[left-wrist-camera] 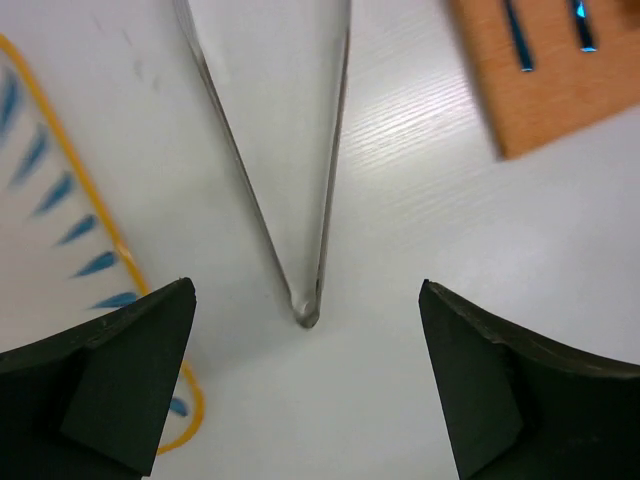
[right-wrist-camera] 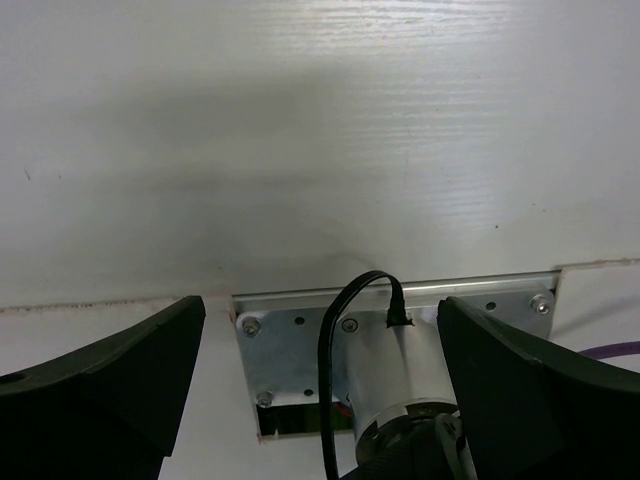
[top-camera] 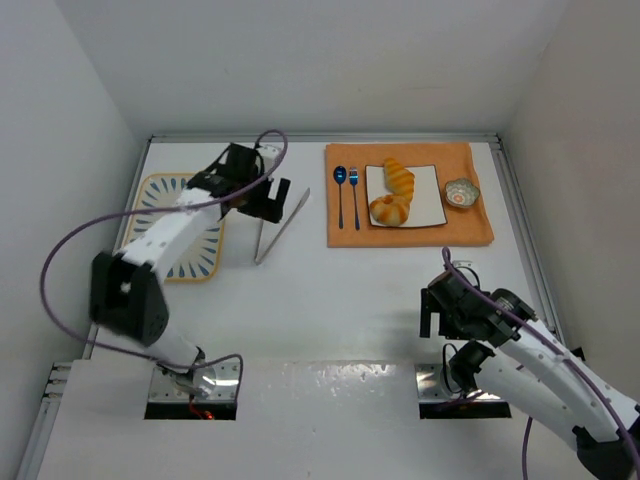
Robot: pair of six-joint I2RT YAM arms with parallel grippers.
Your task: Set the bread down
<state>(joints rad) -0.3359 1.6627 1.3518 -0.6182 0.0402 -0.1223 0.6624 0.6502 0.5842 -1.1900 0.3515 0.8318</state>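
The bread, an elongated striped croissant (top-camera: 399, 176) and a rounder curled bun (top-camera: 390, 211), lies on a white square plate (top-camera: 430, 195) on the orange mat (top-camera: 410, 232). My left gripper (top-camera: 272, 203) hovers to the left of the mat, over metal tongs (top-camera: 283, 222). In the left wrist view the left gripper (left-wrist-camera: 305, 400) stands wide open, and the closed tip of the tongs (left-wrist-camera: 300, 200) lies on the table between and ahead of its fingers, touching neither. My right gripper (top-camera: 440, 305) is open near its base; in its wrist view the right gripper (right-wrist-camera: 320, 400) holds nothing.
A blue spoon (top-camera: 340, 195) and blue fork (top-camera: 354, 195) lie on the mat left of the plate. A small bowl (top-camera: 461, 193) sits at the mat's right. A yellow-rimmed, blue-marked patterned plate (top-camera: 175, 190) lies far left, under the left arm. White walls close in the table.
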